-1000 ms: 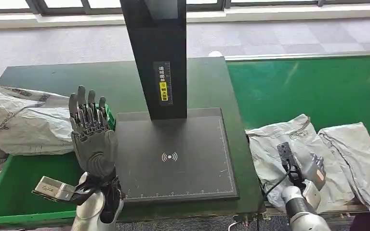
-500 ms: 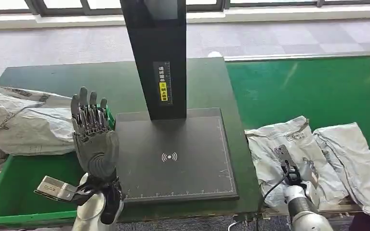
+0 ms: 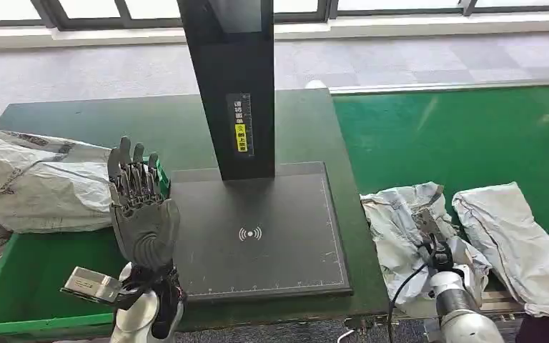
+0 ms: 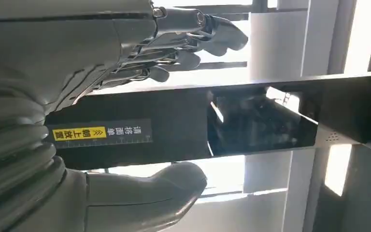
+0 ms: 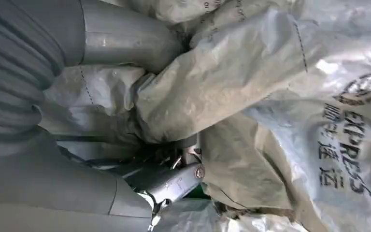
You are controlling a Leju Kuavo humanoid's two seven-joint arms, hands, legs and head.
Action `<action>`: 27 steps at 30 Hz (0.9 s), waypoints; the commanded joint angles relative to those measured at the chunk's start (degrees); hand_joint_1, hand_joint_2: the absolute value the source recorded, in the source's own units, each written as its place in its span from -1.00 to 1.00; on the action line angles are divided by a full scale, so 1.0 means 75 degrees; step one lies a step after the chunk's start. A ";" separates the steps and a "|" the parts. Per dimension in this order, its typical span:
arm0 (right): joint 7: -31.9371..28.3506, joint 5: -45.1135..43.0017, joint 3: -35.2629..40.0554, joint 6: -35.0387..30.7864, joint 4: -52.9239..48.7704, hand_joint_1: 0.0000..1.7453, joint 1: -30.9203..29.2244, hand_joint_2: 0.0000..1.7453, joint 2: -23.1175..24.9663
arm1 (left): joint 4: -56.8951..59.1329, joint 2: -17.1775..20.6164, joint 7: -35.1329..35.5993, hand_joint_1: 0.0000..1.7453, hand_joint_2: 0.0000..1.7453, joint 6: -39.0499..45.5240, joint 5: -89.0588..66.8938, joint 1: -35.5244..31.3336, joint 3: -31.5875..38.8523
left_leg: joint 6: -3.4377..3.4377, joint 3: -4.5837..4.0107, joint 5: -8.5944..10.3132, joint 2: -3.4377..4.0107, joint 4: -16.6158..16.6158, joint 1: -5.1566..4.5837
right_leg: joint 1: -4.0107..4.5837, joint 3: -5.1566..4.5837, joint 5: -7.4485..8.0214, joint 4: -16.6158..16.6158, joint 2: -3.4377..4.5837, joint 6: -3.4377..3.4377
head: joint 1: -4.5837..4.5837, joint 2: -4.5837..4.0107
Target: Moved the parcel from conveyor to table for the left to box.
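The right hand (image 3: 439,246) lay low on the green conveyor (image 3: 465,136), its fingers (image 5: 174,181) and thumb closed into the crumpled grey film of a parcel (image 3: 407,229); the right wrist view showed the plastic bunched between them, so the hand gripped the parcel, which rested on the belt. A second parcel (image 3: 511,239) lay just beyond that hand, on its outer side, also on the conveyor and close beside the first. That made two parcels on the belt.

The left hand (image 3: 141,211) stood upright with its fingers straight and slightly apart, holding nothing. Just to its inner side sat one black scanner pad (image 3: 257,229) on the dark counter (image 3: 150,128), with one black post (image 3: 232,86) rising from the pad's far edge and carrying a yellow label (image 3: 241,133). To the left hand's outer side lay one big grey sack (image 3: 39,182), over the rim of one green bin (image 3: 28,286) that sat below and outside that hand.
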 commanded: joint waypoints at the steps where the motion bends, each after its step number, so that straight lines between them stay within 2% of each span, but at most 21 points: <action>1: -0.3601 -0.3098 -0.0058 -0.1983 -0.2429 1.00 0.0631 1.00 0.1644 | 0.0112 -0.0198 -0.0085 -1.00 1.00 0.0117 0.0002 0.0506 -0.0039 | -0.0001 -0.0007 -0.0002 0.0054 -0.0017 -0.0006 | -0.0004 -0.0026 0.0007 -0.0004 0.0032 -0.0010 | 0.0000 0.0000; 2: -0.3601 -0.3737 0.0426 -0.1967 -0.3202 1.00 0.0905 1.00 0.1799 | 0.0126 -0.0212 -0.0088 -1.00 1.00 0.0125 -0.0002 0.0495 -0.0026 | -0.0001 -0.0007 -0.0001 0.0056 -0.0023 -0.0009 | -0.0006 -0.0031 0.0006 -0.0006 0.0027 -0.0013 | 0.0000 0.0000; 3: -0.3601 -0.4509 0.1101 -0.2047 -0.4575 1.00 0.1561 1.00 0.2071 | 0.0181 -0.0220 -0.0088 -1.00 1.00 0.0111 -0.0016 0.0444 -0.0014 | -0.0005 -0.0009 -0.0002 0.0046 -0.0022 -0.0007 | -0.0004 -0.0034 0.0000 0.0000 0.0021 -0.0015 | 0.0000 0.0000; 4: -0.3601 -0.4509 0.1195 -0.2110 -0.4785 1.00 0.1761 1.00 0.2185 | 0.0218 -0.0224 -0.0087 -1.00 1.00 0.0110 -0.0018 0.0405 -0.0002 | -0.0007 0.0025 0.0011 0.0000 -0.0022 -0.0001 | -0.0001 -0.0046 -0.0004 0.0000 -0.0019 -0.0016 | 0.0000 0.0000; 6: -0.3519 -0.4604 0.1371 -0.2040 -0.4996 1.00 0.1912 1.00 0.2161 | 0.0254 -0.0241 -0.0088 -1.00 1.00 0.0101 -0.0028 0.0379 0.0018 | -0.0010 0.0040 0.0016 -0.0018 -0.0018 0.0000 | 0.0002 -0.0043 -0.0013 0.0010 -0.0038 -0.0023 | 0.0000 0.0000; 7: -0.3519 -0.4604 0.1371 -0.2040 -0.4996 1.00 0.1912 1.00 0.2161 | 0.0254 -0.0241 -0.0088 -1.00 1.00 0.0101 -0.0028 0.0379 0.0018 | -0.0008 0.0033 0.0018 -0.0069 -0.0009 -0.0003 | -0.0003 -0.0033 -0.0029 0.0021 -0.0073 -0.0024 | 0.0000 0.0000; 11: -0.3598 -0.4744 0.1385 -0.2111 -0.4751 1.00 0.1832 1.00 0.2053 | 0.0242 -0.0245 -0.0090 -1.00 1.00 0.0094 -0.0035 0.0390 0.0021 | -0.0008 0.0020 0.0010 -0.0038 -0.0014 -0.0004 | -0.0005 -0.0051 -0.0025 0.0018 -0.0050 -0.0022 | 0.0000 0.0000; 13: -0.3601 -0.6029 0.2747 -0.3052 -0.6379 1.00 0.2553 1.00 0.1936 | 0.0325 -0.0241 -0.0049 -1.00 1.00 0.0026 -0.0051 0.0246 0.0055 | -0.0007 0.0015 0.0014 -0.0048 -0.0013 -0.0003 | -0.0006 -0.0055 -0.0028 0.0017 -0.0063 -0.0022 | 0.0000 0.0000; 14: -0.3601 -0.6132 0.2996 -0.3328 -0.6809 1.00 0.2760 1.00 0.1956 | 0.0365 -0.0245 -0.0025 -1.00 1.00 -0.0001 -0.0057 0.0177 0.0074 | -0.0009 0.0000 0.0019 -0.0064 -0.0009 -0.0008 | -0.0017 -0.0068 -0.0032 0.0025 -0.0072 -0.0017 | 0.0000 0.0000; 17: -0.3601 -0.5538 0.3039 -0.3328 -0.9892 1.00 0.3690 1.00 0.2846 | 0.0567 -0.0308 0.0078 -1.00 1.00 -0.0071 -0.0095 -0.0127 0.0196 | -0.0004 -0.0001 0.0014 -0.0071 -0.0008 -0.0006 | -0.0019 -0.0064 -0.0041 0.0025 -0.0096 -0.0022 | 0.0000 0.0000; 18: -0.3601 -0.5358 0.2659 -0.3328 -1.0510 1.00 0.3746 1.00 0.2897 | 0.0606 -0.0328 0.0094 -1.00 1.00 -0.0075 -0.0104 -0.0167 0.0221 | -0.0004 -0.0024 0.0020 -0.0103 -0.0002 -0.0008 | -0.0028 -0.0077 -0.0043 0.0035 -0.0113 -0.0011 | 0.0000 0.0000; 19: -0.3601 -0.5865 0.2669 -0.3328 -1.1518 1.00 0.3962 1.00 0.2897 | 0.0665 -0.0357 0.0119 -1.00 1.00 -0.0088 -0.0112 -0.0204 0.0252 | -0.0003 -0.0029 0.0013 -0.0089 0.0007 -0.0009 | -0.0029 -0.0088 -0.0049 0.0047 -0.0107 -0.0014 | 0.0000 0.0000; 21: -0.3601 -0.6146 0.2773 -0.3328 -1.2626 1.00 0.4257 1.00 0.2897 | 0.0780 -0.0368 0.0138 -1.00 1.00 -0.0122 -0.0123 -0.0222 0.0276 | -0.0004 -0.0035 0.0015 -0.0097 0.0010 -0.0018 | -0.0039 -0.0104 -0.0053 0.0056 -0.0114 -0.0012 | 0.0000 0.0000; 25: -0.3601 -0.6065 0.3515 -0.3328 -1.3104 1.00 0.4629 1.00 0.2897 | 0.0917 -0.0364 0.0093 -1.00 1.00 -0.0187 -0.0161 -0.0275 0.0279 | 0.0001 -0.0026 0.0007 -0.0130 0.0006 -0.0021 | -0.0041 -0.0088 -0.0071 0.0048 -0.0157 -0.0015 | -0.0006 0.0000; 27: -0.3601 -0.6065 0.3821 -0.3328 -1.3098 1.00 0.4785 1.00 0.2897 | 0.0956 -0.0390 0.0063 -1.00 1.00 -0.0259 -0.0165 -0.0284 0.0319 | 0.0002 -0.0028 0.0012 -0.0094 0.0003 -0.0019 | -0.0029 -0.0093 -0.0054 0.0042 -0.0106 -0.0009 | -0.0006 0.0000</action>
